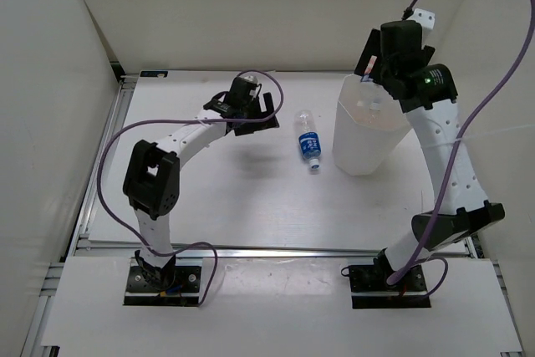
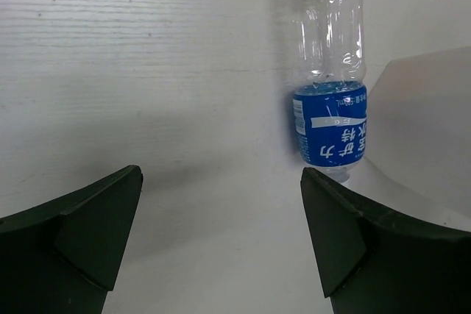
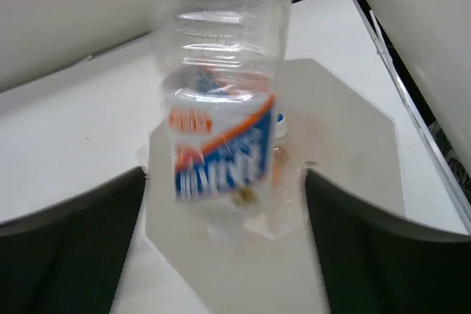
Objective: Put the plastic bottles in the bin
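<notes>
Now, blue-label bottle (image 1: 309, 145): on desk (image 1: 251, 206), lower right of spread left gripper (image 1: 256, 114); axis near-vertical in frame.
Right gripper (image 1: 376, 73): over bin (image 1: 359, 152); whether pinching, cannot tell.

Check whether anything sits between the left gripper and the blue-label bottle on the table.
Nothing visible does. The left gripper is open, and only table surface lies between it and the blue-label bottle. The bin stands beyond the bottle.

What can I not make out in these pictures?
Contents of the bin: in the top view the right arm covers part; in the right wrist view the red-white-blue bottle hides most.
That bottle's label text: blurred, right wrist view.
Whether the right gripper grips it: unclear.
</notes>
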Robot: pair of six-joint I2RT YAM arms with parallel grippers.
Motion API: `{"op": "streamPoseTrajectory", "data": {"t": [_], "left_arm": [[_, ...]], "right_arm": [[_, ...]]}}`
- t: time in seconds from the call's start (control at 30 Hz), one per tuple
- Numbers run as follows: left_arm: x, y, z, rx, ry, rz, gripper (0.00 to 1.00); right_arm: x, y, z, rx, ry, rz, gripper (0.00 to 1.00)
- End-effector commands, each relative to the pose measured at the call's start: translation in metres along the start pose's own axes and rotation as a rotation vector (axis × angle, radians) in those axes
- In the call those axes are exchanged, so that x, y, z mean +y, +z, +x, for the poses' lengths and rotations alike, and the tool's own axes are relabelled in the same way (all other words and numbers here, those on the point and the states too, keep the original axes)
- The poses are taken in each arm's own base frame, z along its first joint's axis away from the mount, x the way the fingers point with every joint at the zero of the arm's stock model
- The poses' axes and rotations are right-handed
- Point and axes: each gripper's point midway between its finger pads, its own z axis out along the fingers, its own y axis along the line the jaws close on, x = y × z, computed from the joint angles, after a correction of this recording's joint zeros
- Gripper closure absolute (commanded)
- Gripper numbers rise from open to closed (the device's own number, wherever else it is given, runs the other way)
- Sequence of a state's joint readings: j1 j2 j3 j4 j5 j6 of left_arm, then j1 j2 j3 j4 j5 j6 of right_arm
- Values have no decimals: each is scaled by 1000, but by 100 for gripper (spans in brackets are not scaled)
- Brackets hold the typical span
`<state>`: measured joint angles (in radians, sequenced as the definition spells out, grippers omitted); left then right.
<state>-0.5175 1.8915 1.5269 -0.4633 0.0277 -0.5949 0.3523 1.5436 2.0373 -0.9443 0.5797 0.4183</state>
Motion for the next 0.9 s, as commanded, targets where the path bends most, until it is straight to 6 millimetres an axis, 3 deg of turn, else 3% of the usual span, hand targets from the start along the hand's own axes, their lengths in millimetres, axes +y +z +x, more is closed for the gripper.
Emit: {"op": "streamPoseTrajectory", "data": {"t": [0.0,0.1,0.13,0.17,0.2,0.23,0.27,0.33,0.5,0.67,0.7,0.87], "left_arm": [[-34,-8,-26,-40,-26,101,0],[-49,7,-23,13,-22,172,0],[-65,5,-36,-1,-4,224,0],[-66,22,-28,39,-5,239,0],[-77,25,-25,72,0,294,0],[-91,24,-37,60,-1,340,0],[-94,40,-26,95,3,349,0],[-107,43,-31,86,16,377,0],[-121,67,-3,135,61,392,0],[-129,86,21,171,132,408,0],[-139,84,19,159,142,426,0],[-142,104,41,203,171,439,0]], "right_arm": [[-11,-2,-6,-14,-3,1,3],[-21,-13,-10,-17,17,5,0],[-21,-20,-13,-26,26,-15,0],[-23,-34,-20,-47,54,-37,0],[-22,-40,-23,-53,70,-57,0],[-20,-48,-26,-61,105,-80,0],[-20,-62,-30,-78,133,-118,0],[-22,-78,-31,-89,165,-151,0],[-34,-104,-24,-95,205,-177,0],[-44,-112,-14,-73,219,-158,0],[-47,-115,-15,-85,223,-152,0],[-59,-119,-14,-93,220,-103,0]]}}
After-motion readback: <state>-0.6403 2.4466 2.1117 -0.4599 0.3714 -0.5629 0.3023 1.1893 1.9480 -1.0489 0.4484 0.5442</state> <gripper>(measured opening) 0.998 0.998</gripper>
